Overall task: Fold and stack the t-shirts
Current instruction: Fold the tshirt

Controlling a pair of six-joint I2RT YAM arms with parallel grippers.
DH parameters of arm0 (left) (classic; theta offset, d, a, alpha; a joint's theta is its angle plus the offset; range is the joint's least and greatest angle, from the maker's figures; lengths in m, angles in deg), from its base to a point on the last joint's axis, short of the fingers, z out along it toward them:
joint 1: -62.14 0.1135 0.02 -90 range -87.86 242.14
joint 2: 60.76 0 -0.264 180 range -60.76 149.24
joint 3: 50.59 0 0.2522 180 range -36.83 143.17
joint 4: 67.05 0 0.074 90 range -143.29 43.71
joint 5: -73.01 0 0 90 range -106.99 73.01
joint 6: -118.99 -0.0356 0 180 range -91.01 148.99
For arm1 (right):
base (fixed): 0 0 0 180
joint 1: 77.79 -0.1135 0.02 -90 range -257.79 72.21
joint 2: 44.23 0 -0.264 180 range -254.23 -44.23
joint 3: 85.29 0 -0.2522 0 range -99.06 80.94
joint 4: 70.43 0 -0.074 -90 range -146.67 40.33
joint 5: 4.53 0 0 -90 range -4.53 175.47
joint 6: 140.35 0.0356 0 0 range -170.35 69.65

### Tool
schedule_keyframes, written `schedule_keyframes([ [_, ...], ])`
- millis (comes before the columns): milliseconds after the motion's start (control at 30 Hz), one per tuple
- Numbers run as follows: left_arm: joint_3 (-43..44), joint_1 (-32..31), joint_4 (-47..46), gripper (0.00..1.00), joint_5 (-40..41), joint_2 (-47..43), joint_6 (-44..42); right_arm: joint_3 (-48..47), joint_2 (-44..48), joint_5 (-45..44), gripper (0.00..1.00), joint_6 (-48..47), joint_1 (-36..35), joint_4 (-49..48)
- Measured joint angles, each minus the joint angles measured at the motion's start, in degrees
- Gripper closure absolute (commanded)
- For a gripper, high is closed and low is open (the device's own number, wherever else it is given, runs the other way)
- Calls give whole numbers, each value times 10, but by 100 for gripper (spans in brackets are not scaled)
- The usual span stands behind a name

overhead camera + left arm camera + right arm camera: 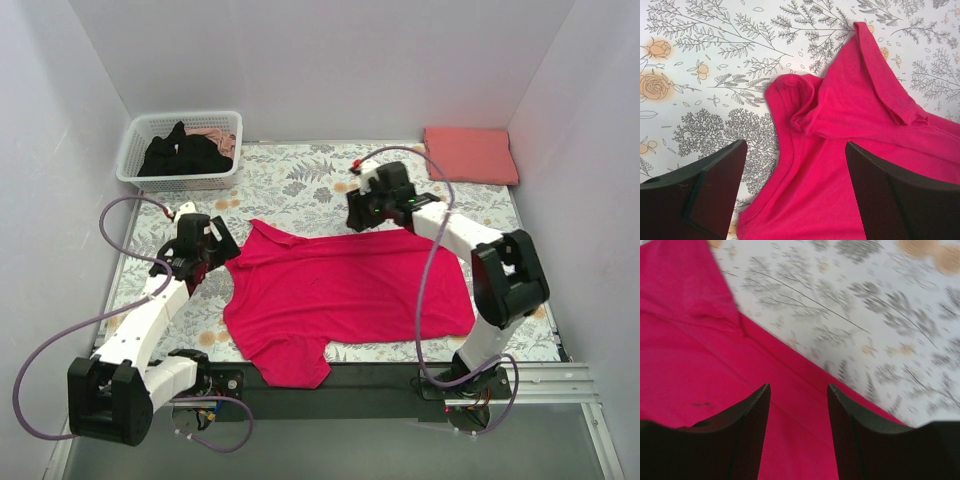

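Observation:
A crimson-magenta t-shirt (345, 295) lies spread on the floral cloth, part of it folded over at the far side. My left gripper (213, 247) hovers open above the shirt's left edge. In the left wrist view the left gripper (795, 145) straddles a rumpled sleeve and seam (805, 115) without holding it. My right gripper (362, 216) is open over the shirt's far edge. In the right wrist view the right gripper (799, 386) has only flat fabric (700, 365) below it. A folded salmon-pink t-shirt (470, 155) rests at the back right. A black t-shirt (185, 157) sits in the basket.
The white lattice basket (190, 116) stands at the back left, with a bit of pink fabric (215, 135) behind the black shirt. The floral-print cloth (300, 185) covers the table. Pale walls close in on the left, back and right.

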Motion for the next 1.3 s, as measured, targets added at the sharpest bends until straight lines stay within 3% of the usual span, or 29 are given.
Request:
schedule_keyframes([
  [67,-16,0,-1,21,3,-26,7,-32,-36,2,50,-15,-44,0],
  [200,-48,0,-7,21,11,-75,17,-111,-117,5,52,-42,-107,-5],
  [533,-51,0,-10,21,27,-81,17,-242,-253,-7,50,-85,-180,-7],
  [1300,-51,0,-10,21,18,-73,13,-264,-289,-40,51,-127,-226,-6],
])
